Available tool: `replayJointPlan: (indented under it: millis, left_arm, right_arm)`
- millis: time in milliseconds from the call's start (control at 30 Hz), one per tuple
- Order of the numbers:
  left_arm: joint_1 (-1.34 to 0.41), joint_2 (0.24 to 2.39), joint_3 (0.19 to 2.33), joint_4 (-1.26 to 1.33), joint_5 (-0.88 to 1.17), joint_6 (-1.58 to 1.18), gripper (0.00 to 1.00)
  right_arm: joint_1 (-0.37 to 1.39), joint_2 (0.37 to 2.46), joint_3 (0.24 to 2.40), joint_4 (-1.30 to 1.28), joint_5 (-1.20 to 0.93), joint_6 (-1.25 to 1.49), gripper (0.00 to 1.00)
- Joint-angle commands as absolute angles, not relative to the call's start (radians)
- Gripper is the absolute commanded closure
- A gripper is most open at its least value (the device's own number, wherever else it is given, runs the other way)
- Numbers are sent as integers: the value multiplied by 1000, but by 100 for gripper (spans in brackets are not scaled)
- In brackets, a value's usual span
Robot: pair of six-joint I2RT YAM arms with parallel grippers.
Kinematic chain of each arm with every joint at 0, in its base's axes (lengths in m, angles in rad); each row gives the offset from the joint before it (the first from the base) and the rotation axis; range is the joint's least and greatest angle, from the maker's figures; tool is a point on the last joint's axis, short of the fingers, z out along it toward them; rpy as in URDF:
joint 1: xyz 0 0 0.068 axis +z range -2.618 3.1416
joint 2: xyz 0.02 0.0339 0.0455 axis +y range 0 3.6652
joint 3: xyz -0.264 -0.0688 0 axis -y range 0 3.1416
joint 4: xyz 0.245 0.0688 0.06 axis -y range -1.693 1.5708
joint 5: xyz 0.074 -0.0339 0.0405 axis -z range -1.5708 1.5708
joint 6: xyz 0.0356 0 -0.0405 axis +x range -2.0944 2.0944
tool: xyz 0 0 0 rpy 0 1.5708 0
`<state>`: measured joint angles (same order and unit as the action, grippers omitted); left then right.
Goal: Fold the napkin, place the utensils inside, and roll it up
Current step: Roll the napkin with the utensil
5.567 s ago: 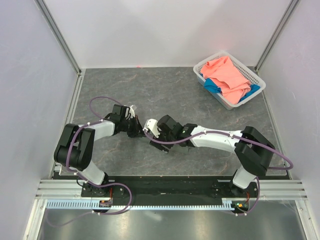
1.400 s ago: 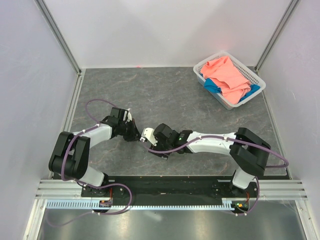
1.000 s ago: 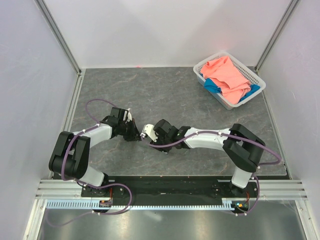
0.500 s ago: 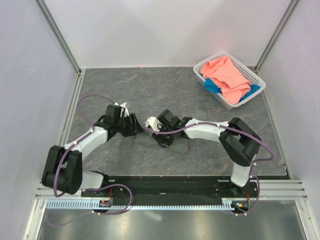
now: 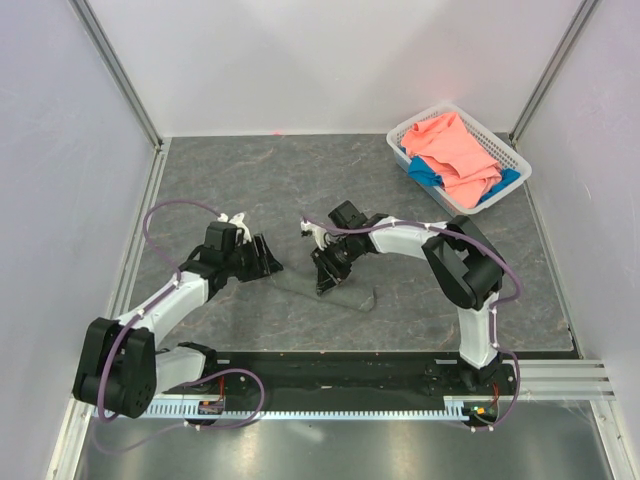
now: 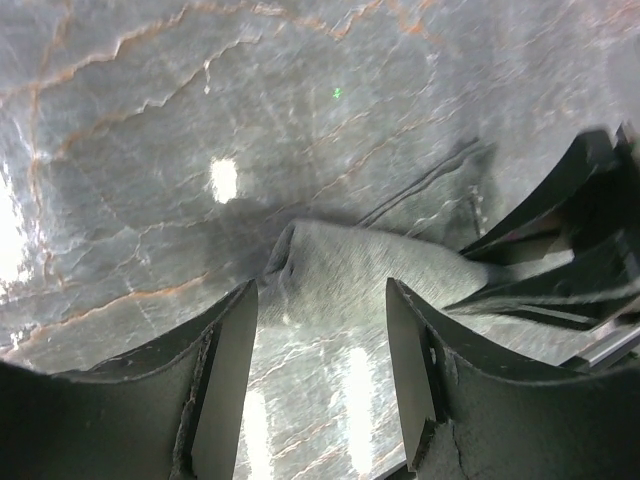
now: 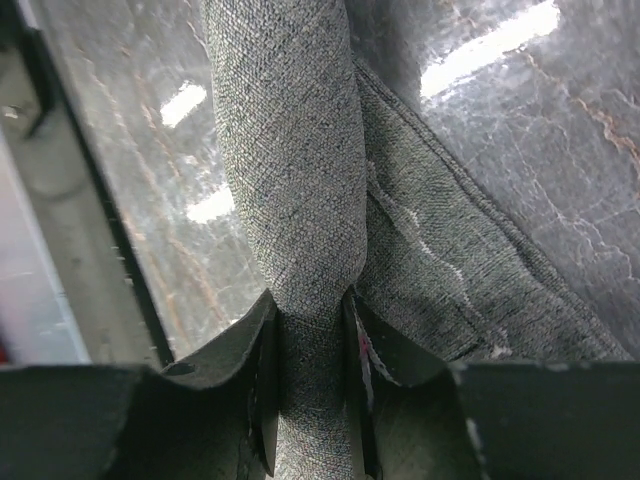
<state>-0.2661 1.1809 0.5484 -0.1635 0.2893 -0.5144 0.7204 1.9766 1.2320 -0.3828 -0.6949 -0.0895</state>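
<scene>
**A:** How is the right tool set?

**B:** It is closed on the napkin. The rolled cloth is pinched between the two fingers and is squeezed narrower there than along the rest of the roll.

**A:** And the left tool?

**B:** Its jaws are held well apart and nothing is gripped. One end of the roll is seen just beyond the fingertips, in line with the gap. No contact with either finger can be made out.

**A:** Where is the napkin found?

**B:** It is laid on the bench, near the middle and somewhat toward the near edge. It is rolled into a narrow grey tube, nearly the colour of the stone-patterned surface. In the overhead view one end is placed close to the left tool, the right tool is set down on it partway along, and the rest is stretched out toward the right.

**A:** Is all of it rolled?

**B:** No. A flat part with a stitched hem is spread on the bench beside the roll, touching it.

**A:** What else is seen?

**B:** A white basket is set at the far right corner, well apart from both tools. A salmon-pink cloth is piled in it over a blue cloth.
</scene>
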Motion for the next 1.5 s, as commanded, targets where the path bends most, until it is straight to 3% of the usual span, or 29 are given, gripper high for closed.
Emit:
replayJointPlan:
  millis: [0,400,667,767,800,1000,1100,1233,1467]
  left_arm:
    - [-267,1163,519,-89,291,-518,39]
    - [-268,1246,480,66,362,-529,41]
    - [-270,1315,456,153,435,-554,48]
    - [-270,1328,446,173,440,-557,60]
    - [-270,1328,445,170,440,-557,71]
    - [-270,1356,456,172,452,-554,97]
    - [-270,1368,465,169,471,-554,98]
    - [-270,1370,489,111,463,-558,98]
    - [-268,1443,590,-72,469,-566,98]
  right_arm:
    - [686,2045,1273,-446,-848,-45,70]
    - [661,2123,1308,-488,-879,-31,71]
    - [657,2132,1318,-495,-879,-31,71]
    - [655,2138,1322,-495,-879,-29,71]
    - [653,2135,1324,-495,-879,-29,71]
    - [653,2102,1344,-511,-865,-18,69]
    - [653,2045,1351,-523,-816,-12,61]
    - [664,1933,1342,-525,-721,-35,36]
    - [782,1711,1223,-399,-385,-113,25]
